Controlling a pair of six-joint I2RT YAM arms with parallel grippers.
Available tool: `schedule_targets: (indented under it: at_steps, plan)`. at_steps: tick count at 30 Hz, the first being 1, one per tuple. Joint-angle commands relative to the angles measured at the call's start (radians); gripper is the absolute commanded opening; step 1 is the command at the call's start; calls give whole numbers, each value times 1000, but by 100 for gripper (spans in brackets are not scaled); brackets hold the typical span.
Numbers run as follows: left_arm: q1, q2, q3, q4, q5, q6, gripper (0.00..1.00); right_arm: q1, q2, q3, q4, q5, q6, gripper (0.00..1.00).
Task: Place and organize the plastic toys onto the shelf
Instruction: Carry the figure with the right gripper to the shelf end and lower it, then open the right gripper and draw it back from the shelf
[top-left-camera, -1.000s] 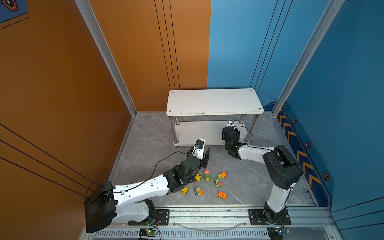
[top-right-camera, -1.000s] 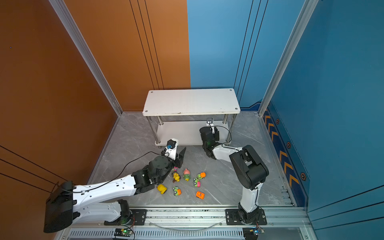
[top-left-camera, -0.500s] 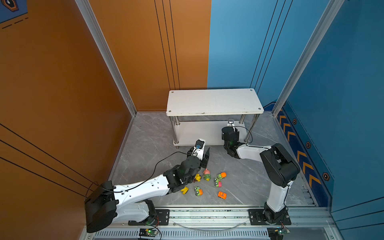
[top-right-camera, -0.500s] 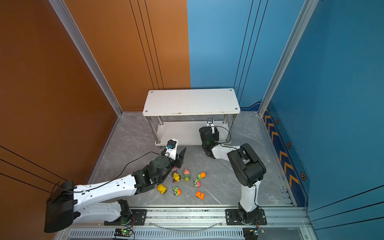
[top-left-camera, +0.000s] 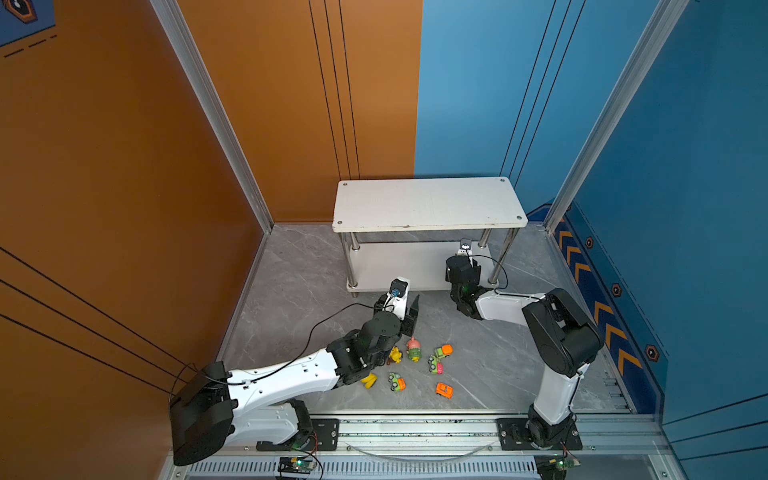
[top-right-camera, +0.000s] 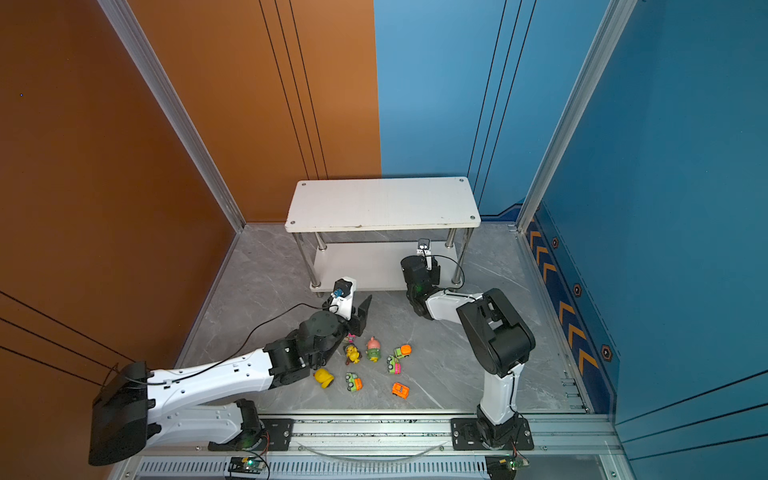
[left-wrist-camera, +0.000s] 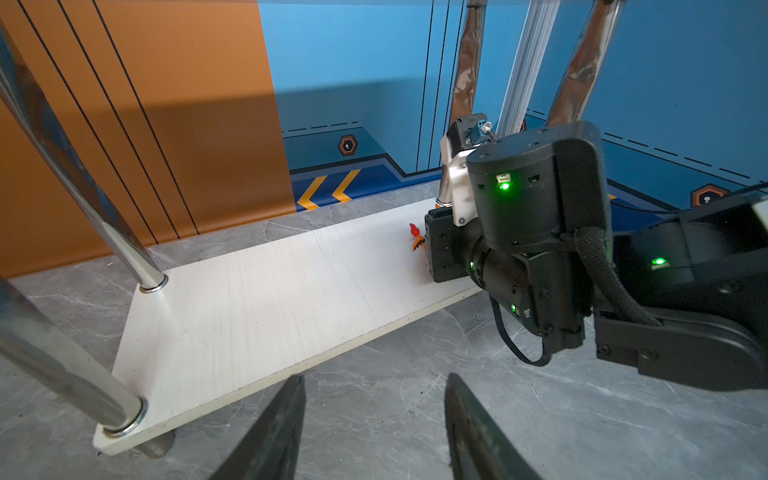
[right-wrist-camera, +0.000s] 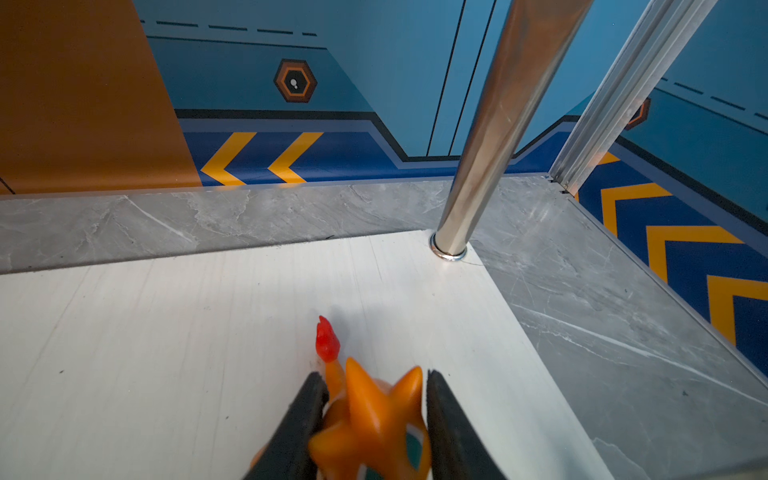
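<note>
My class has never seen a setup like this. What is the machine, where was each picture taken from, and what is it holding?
These are two robot arms mounted on a rail, each ending in a two-fingered gripper. Two pictures look down from two overhead cameras. The other two come from small cameras on the arms' wrists.

On the grey floor stands a white two-level shelf. In front of it lie small plastic toys, both cars and animal figures.

The right gripper is shut on an orange figurine at the shelf's lower board. Whether the figurine touches the board is unclear. The left gripper is open and empty, above the floor near the toys.
</note>
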Motion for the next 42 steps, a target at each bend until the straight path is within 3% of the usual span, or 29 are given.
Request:
schedule_targets:
  at_steps: [1,28,42]
  plan:
    - [10,-13,10,-15,-5,-7,55,-7,-30,-23,-98,-7,33,30]
    - [12,-70,-12,-26,-16,-6,57,30,-113,-30,-163,-7,73,57]
    - [8,-132,-43,-58,-40,-21,58,92,-422,-100,-441,-19,228,60]
